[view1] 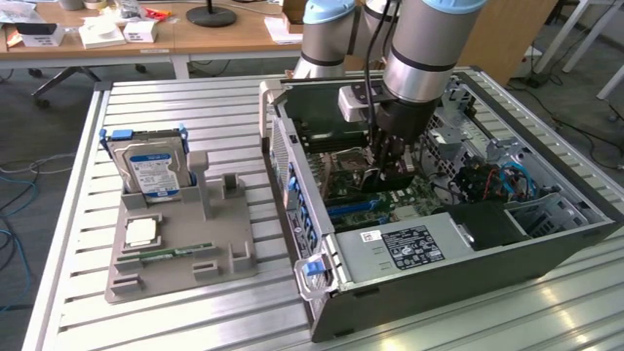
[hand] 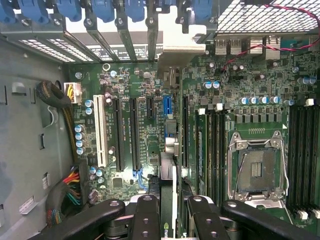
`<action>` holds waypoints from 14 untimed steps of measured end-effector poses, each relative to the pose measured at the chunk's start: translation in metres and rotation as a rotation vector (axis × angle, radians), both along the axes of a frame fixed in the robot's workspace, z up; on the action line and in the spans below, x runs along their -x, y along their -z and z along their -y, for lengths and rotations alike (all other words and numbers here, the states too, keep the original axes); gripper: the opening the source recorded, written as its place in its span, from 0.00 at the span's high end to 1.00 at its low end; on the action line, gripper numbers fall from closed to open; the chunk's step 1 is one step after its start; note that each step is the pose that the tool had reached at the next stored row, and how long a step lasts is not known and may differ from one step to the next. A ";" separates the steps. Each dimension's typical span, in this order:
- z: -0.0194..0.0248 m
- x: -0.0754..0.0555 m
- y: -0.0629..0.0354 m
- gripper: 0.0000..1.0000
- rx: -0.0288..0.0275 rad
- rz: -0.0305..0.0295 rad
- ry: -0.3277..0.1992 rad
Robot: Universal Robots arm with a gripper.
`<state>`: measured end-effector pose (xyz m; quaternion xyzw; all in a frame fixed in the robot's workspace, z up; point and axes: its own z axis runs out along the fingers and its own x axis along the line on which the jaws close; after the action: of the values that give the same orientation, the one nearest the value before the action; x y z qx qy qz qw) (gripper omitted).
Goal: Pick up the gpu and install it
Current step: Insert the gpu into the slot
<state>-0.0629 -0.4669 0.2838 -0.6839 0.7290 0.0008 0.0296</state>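
Observation:
In the exterior view my gripper (view1: pixel 386 170) reaches down into the open computer case (view1: pixel 292 161), over the motherboard. It is shut on the gpu (view1: pixel 390 183), a thin dark card held on edge just above the board. The wrist view looks along the card: the gpu (hand: pixel 169 155) runs edge-on between my two black fingers (hand: pixel 145 215), and its grey metal end bracket (hand: pixel 182 49) lies at the case's rear slot openings. The card lines up over the blue expansion slot (hand: pixel 167 107). I cannot tell whether its lower edge touches the slot.
A grey fixture (view1: pixel 224 259) at the exterior view's left holds a silver hard drive (view1: pixel 151 172) and a green memory stick (view1: pixel 175 252). Inside the case are the power supply (view1: pixel 410 245), the CPU socket (hand: pixel 255 170), memory slots (hand: pixel 300 160) and cable bundles (hand: pixel 70 190).

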 end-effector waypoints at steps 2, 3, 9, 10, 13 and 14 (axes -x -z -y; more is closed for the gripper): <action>0.0000 0.000 0.0000 0.74 0.0000 0.0000 0.000; 0.0000 0.001 0.0000 0.74 0.0000 0.0000 0.000; 0.0000 0.001 0.0000 0.74 0.0000 0.0000 0.000; 0.0000 0.001 0.0000 0.74 0.0000 0.0000 0.000; 0.0000 0.002 0.0010 0.74 -0.0001 0.0000 0.000; 0.0000 0.001 0.0015 0.74 0.0000 0.0000 0.000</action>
<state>-0.0644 -0.4669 0.2822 -0.6839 0.7290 0.0008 0.0296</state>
